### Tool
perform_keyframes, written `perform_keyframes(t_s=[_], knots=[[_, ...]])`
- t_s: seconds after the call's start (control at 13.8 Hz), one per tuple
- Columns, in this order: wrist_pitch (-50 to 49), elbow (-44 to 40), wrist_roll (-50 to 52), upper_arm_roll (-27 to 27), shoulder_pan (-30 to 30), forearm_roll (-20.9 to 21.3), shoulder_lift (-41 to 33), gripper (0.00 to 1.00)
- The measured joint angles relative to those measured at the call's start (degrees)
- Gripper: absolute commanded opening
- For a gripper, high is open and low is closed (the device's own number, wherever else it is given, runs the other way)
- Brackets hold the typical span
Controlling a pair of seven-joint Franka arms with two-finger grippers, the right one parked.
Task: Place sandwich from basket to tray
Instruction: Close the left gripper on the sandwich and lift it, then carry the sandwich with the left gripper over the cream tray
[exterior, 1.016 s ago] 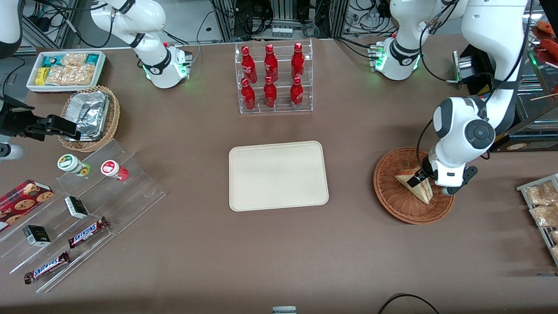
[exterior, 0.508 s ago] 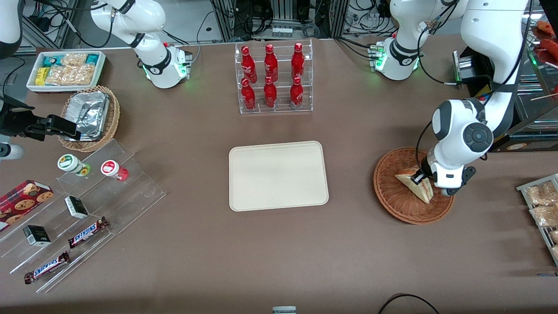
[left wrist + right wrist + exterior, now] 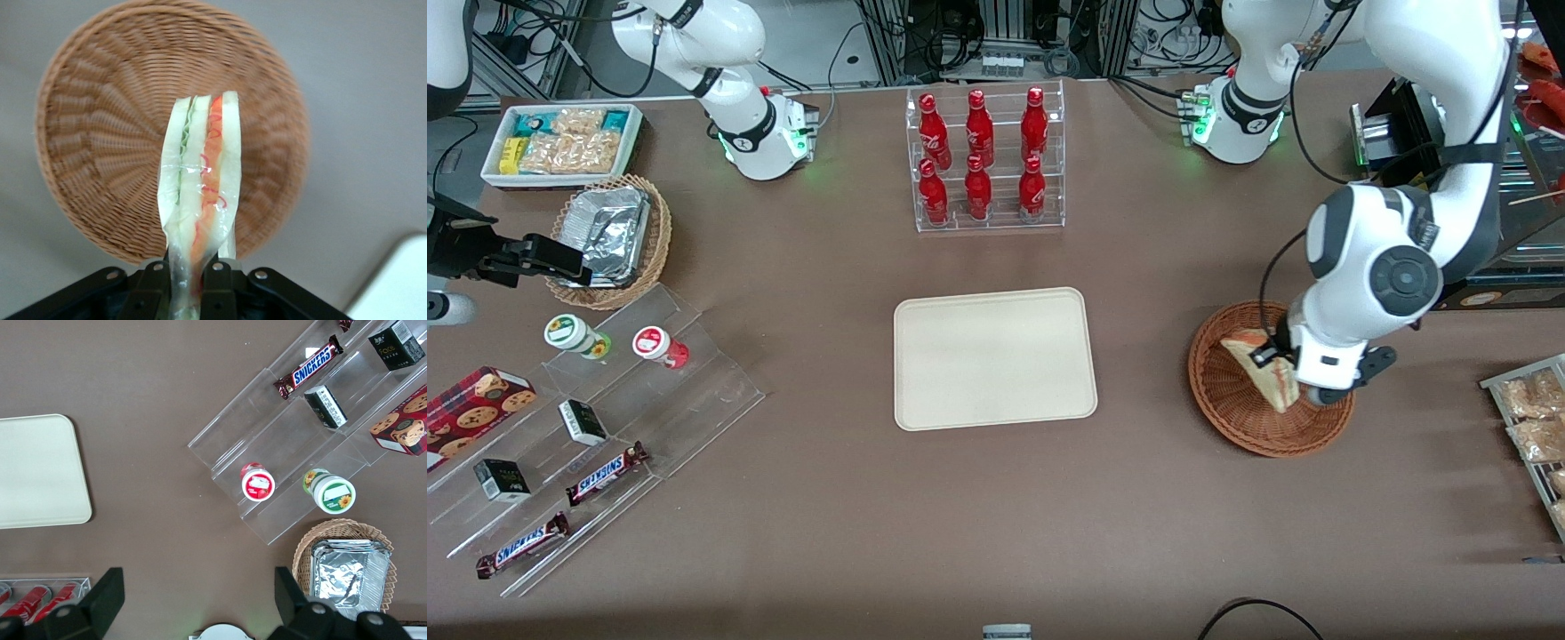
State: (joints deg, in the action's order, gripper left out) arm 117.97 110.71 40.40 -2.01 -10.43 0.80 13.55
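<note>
Front view gripper (image 3: 1272, 360): pinching sandwich (image 3: 1263, 372), above basket (image 3: 1227, 404)
Sandwich: clear of the weave (wrapped)
Tray (image 3: 993, 357): bare

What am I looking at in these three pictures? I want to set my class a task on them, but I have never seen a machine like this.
These are two white robot arms at a brown table. One picture looks down from the front; the other two come from cameras on the arms' wrists. The working arm's gripper is shut on a wrapped sandwich, held above a round wicker basket. Its wrist camera shows the sandwich hanging over that basket. A cream tray lies bare mid-table, with a rack of red bottles farther from the front camera. Snacks sit toward the parked arm's end.
</note>
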Motion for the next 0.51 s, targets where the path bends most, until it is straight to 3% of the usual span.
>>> perform_keyframes(t_s=[0.51], knots=[[-0.18, -4.71, -1.49, -2.21, -13.73, -0.42, 3.28, 0.00]])
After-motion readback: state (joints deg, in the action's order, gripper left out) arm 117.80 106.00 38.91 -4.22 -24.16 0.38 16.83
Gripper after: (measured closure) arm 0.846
